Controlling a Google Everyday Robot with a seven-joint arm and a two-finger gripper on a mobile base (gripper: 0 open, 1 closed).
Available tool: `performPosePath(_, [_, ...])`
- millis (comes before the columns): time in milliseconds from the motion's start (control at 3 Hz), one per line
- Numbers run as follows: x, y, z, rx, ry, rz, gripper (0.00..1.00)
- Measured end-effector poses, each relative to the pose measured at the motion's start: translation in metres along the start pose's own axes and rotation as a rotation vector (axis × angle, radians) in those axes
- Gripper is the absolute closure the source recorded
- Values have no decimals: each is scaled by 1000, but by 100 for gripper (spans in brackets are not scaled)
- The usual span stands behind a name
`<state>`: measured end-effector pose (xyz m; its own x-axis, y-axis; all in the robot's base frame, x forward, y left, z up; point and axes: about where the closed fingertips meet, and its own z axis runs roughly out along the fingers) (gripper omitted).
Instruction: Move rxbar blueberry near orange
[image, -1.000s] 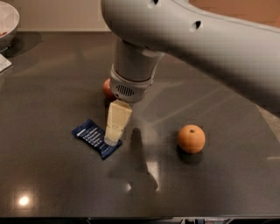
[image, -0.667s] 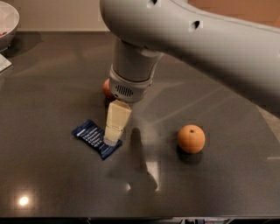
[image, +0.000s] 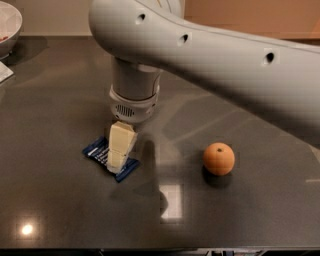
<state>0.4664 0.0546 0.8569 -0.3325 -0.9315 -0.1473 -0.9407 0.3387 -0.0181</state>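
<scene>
The rxbar blueberry (image: 96, 148), a flat dark-blue wrapper with white print, lies on the dark tabletop (image: 60, 110) at left of centre. My gripper (image: 117, 161) points straight down and hovers open above the middle of the bar, covering its centre; only the bar's two ends show. The orange (image: 218, 158), round and matte with a dark stem dot, sits on the table well to the right of the bar, apart from it and from the gripper.
A white bowl (image: 9, 21) stands at the far left back corner, with a white flat thing (image: 4, 73) at the left edge below it. My large grey arm (image: 225, 65) spans the upper right of the view. The table's front edge runs along the bottom.
The gripper has moved left and down from the bar's right end to above its middle. The red fruit seen behind the wrist earlier is now hidden. Bar and orange have not moved.
</scene>
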Motion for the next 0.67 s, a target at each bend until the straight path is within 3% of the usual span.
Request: performPosePath(667, [-15, 14, 32, -19, 87, 49, 0])
